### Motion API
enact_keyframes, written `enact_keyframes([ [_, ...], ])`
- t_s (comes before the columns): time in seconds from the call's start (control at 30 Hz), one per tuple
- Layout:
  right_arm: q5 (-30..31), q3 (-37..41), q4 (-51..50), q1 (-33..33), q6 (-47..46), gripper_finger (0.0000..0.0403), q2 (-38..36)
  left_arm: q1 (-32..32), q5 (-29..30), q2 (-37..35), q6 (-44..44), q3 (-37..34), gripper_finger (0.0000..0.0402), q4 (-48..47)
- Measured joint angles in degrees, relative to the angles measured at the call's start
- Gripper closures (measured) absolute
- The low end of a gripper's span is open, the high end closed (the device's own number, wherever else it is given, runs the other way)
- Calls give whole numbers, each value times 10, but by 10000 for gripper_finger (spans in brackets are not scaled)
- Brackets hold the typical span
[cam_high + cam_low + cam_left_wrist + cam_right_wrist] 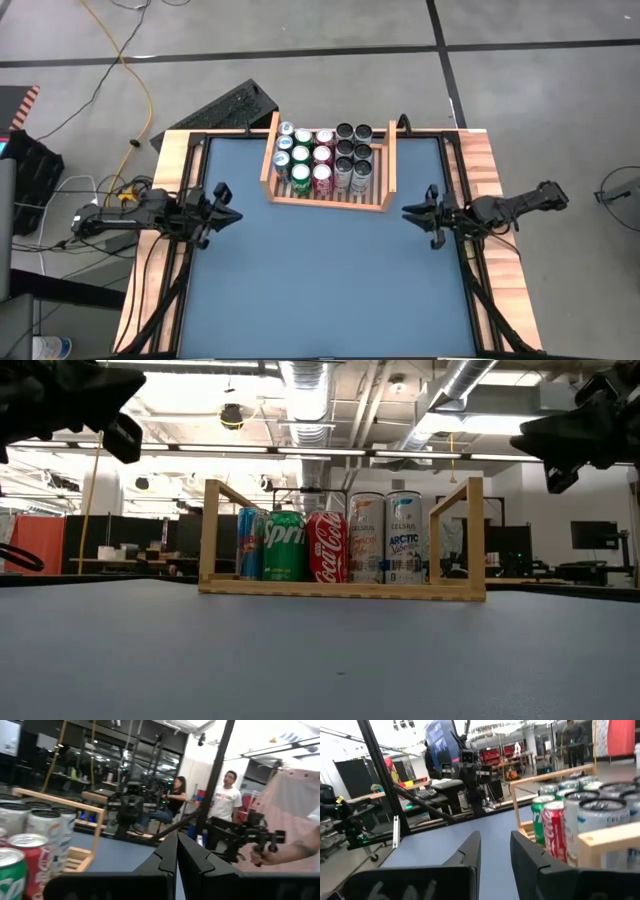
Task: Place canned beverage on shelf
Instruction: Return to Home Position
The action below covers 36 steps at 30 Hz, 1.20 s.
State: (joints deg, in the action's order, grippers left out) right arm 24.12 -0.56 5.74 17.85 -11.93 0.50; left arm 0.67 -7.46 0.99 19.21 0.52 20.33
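On the left gripper (177,842) the dark fingers sit nearly closed, on the right gripper (495,842) slightly parted, both empty; arms wait at the blue table (320,290) sides, presumably clearing the light-brown slatted wooden shelf (390,160) at its far edge, packed with upright cans (322,160)

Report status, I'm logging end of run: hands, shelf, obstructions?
Left hand shut, empty, at left. Right hand nearly shut, empty, at right. Shelf stocked with cans, rear centre. Nothing in the way.
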Motion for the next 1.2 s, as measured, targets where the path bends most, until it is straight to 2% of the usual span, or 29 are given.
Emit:
enact_keyframes([
  [0.23, 2, 0, -2, 0, 34, 316, -2, 0, 39, 0, -21, -1, 401, -17],
  [0.4, 1, 0, -14, 0, 34, 316, -1, 0, 57, 0, 31, -1, 401, -36],
  [0.6, 0, 0, -17, 0, 34, 316, -1, 0, 58, 0, 52, -1, 401, -87],
  [0.83, 0, 0, -19, 0, 34, 316, -1, 0, 60, 1, 53, -1, 401, -189],
  [1.2, 0, 1, -20, 0, 34, 316, -1, 0, 79, 9, 53, 4, 401, -204],
])
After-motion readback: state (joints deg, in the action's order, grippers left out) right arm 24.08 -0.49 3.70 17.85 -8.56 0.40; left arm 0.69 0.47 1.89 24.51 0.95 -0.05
